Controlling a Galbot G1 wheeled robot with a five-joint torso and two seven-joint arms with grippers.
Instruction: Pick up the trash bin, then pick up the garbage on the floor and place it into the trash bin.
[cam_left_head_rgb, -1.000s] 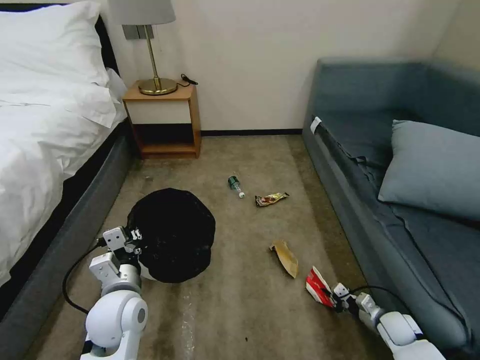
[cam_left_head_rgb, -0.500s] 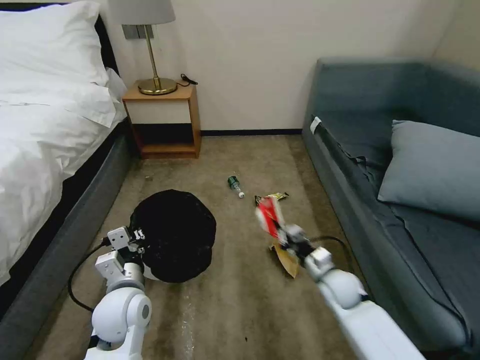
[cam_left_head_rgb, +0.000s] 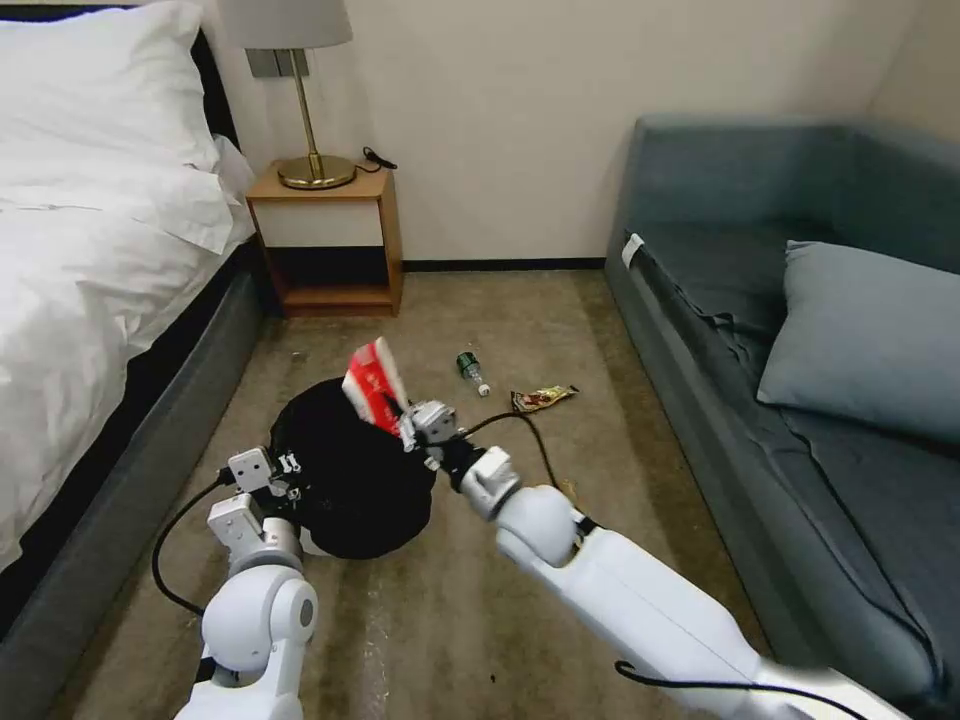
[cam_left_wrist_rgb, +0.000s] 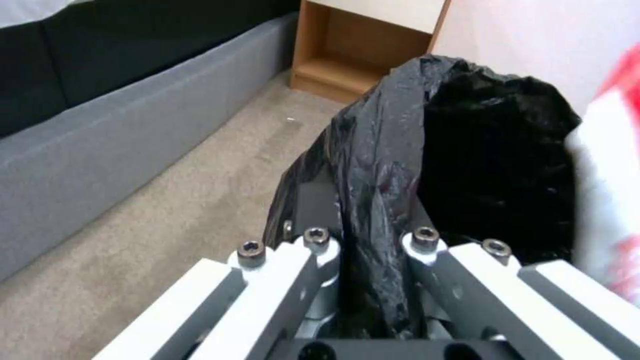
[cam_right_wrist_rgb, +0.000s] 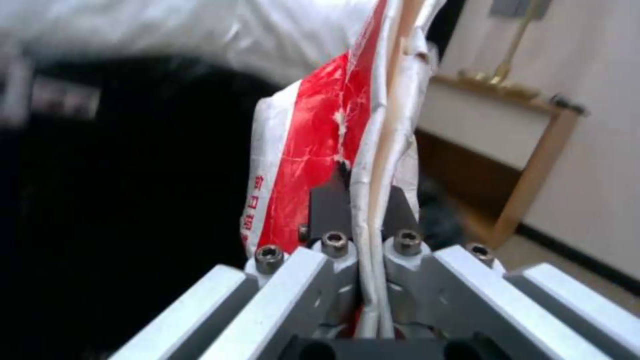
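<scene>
The trash bin (cam_left_head_rgb: 350, 485), lined with a crinkled black bag, is held up off the carpet in the head view. My left gripper (cam_left_head_rgb: 289, 468) is shut on its rim at the side toward the bed; the left wrist view shows the bag (cam_left_wrist_rgb: 467, 150) pinched in that gripper (cam_left_wrist_rgb: 367, 220). My right gripper (cam_left_head_rgb: 405, 428) is shut on the crumpled red-and-white carton (cam_left_head_rgb: 375, 385) and holds it upright over the bin's far edge. The carton (cam_right_wrist_rgb: 313, 145) stands clamped in that gripper (cam_right_wrist_rgb: 363, 210). More garbage lies beyond: a green bottle (cam_left_head_rgb: 471, 370) and a snack wrapper (cam_left_head_rgb: 542, 398).
A bed (cam_left_head_rgb: 90, 250) runs along the left, and a grey-blue sofa (cam_left_head_rgb: 760, 330) with a cushion (cam_left_head_rgb: 870, 340) along the right. A wooden nightstand (cam_left_head_rgb: 325, 240) with a brass lamp stands against the far wall. My right arm (cam_left_head_rgb: 620, 590) crosses the carpet strip.
My right arm lifted the carton off the floor near the sofa and swung it left, up over the bin. The left gripper kept its hold on the bin's rim.
</scene>
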